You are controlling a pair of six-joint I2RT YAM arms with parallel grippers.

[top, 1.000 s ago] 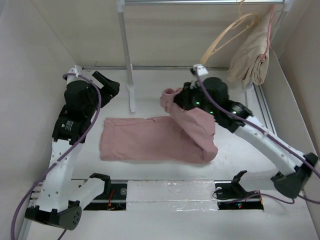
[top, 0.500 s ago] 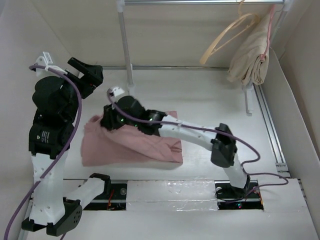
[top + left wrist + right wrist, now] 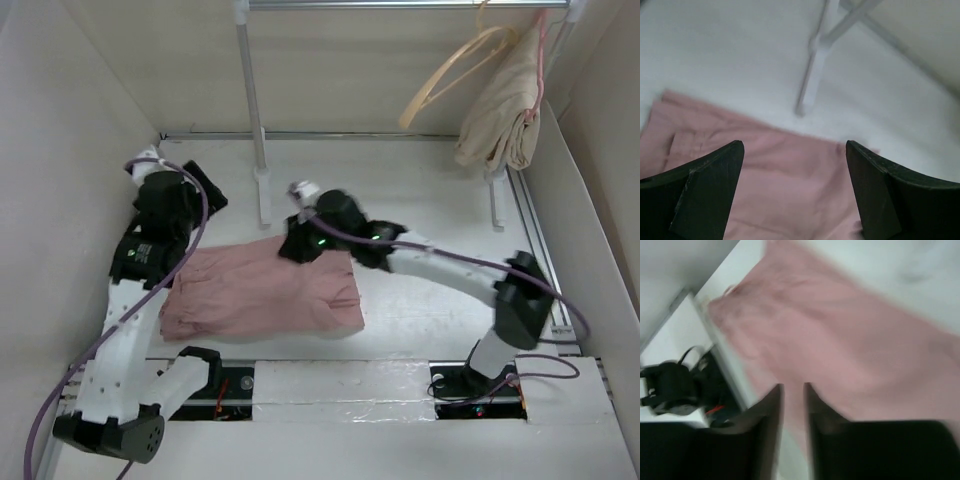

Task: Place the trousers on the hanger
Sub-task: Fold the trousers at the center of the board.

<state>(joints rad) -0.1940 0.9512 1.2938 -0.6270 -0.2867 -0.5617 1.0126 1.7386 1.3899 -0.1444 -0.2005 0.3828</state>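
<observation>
White tabletop (image 3: 430, 190): trousers (image 3: 260, 295) lie flat. Left gripper (image 3: 795, 147) hangs wide open above them; right gripper (image 3: 793, 395) narrowly parted, holding nothing.

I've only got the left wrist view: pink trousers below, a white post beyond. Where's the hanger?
Observer: The hanger hangs from the rail at the far right, beside a beige garment.
Operator: And the right arm?
Observer: Its end effector is over the far edge of the trousers.
Operator: Holding them?
Observer: No. The right wrist view shows its jaws slightly apart with nothing between them.
</observation>
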